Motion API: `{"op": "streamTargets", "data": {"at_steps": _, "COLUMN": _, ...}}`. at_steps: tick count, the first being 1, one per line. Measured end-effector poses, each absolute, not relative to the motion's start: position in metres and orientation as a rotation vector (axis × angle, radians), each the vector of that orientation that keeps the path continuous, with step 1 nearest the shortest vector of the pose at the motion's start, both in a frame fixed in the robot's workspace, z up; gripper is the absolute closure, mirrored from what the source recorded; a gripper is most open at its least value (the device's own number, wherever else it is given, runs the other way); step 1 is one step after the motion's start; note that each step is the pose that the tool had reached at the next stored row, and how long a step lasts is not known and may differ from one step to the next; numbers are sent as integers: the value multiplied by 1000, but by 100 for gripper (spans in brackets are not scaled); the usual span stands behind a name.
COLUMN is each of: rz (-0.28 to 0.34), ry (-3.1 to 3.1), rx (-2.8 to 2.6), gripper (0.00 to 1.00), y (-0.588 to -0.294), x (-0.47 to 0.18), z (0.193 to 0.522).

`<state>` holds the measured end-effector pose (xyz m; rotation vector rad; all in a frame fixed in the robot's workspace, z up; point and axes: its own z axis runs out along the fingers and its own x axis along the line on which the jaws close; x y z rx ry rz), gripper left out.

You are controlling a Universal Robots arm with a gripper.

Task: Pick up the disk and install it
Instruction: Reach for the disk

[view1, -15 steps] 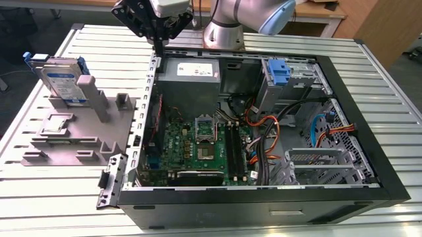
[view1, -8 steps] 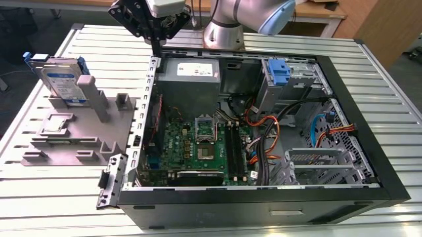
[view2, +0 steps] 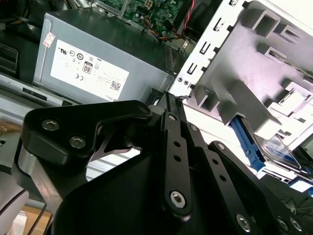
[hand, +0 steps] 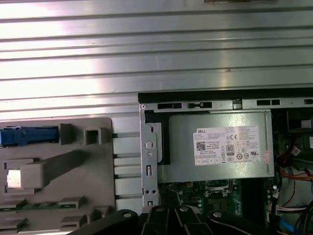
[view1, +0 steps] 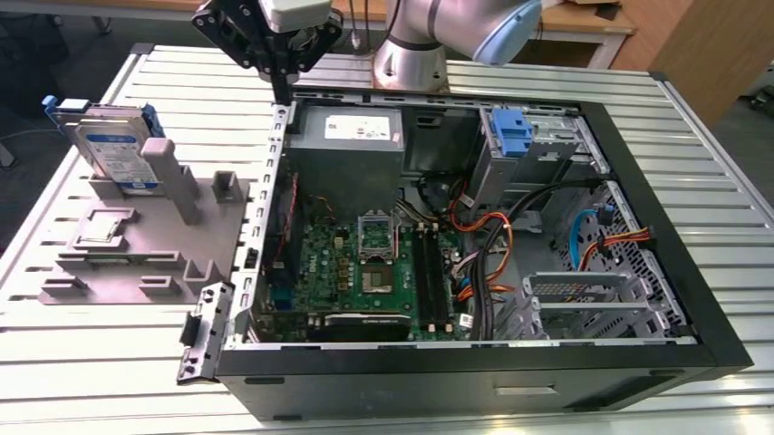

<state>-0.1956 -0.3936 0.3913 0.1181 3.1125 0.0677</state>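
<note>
Exterior view: the disk [view1: 115, 149] is seen standing upright in a grey holder [view1: 145, 245] on the slatted metal counter [view1: 701, 109], at the exterior view's left of the open computer case [view1: 484, 381]. The claw [view1: 285, 93] is held over the far wall of the case, near the grey power supply [view1: 344, 136]. Its fingers are pointed down and pressed together, and nothing is held between them. The disk is found well apart from the claw, toward the exterior view's left. A small square chip [view1: 103, 227] is laid flat on the same holder.

Second wrist view: the black links of the claw [view2: 170, 98] are seen to meet in one closed tip, just beside the power supply [view2: 98, 63]. The disk [view2: 276, 147], with its blue frame, is seen behind the grey holder [view2: 254, 68], apart from the tip.

First wrist view: the blue edge of the disk [hand: 24, 136] is seen in the holder [hand: 73, 166], which is separated from the case wall [hand: 149, 152] by a strip of counter [hand: 146, 49].
</note>
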Motion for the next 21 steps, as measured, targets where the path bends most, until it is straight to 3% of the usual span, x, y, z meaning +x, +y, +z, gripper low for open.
{"op": "streamTargets", "data": {"at_steps": 21, "rz": 68, "ry": 3112, "rx": 118, "gripper": 90, "y": -394, "x": -211, "z": 390}}
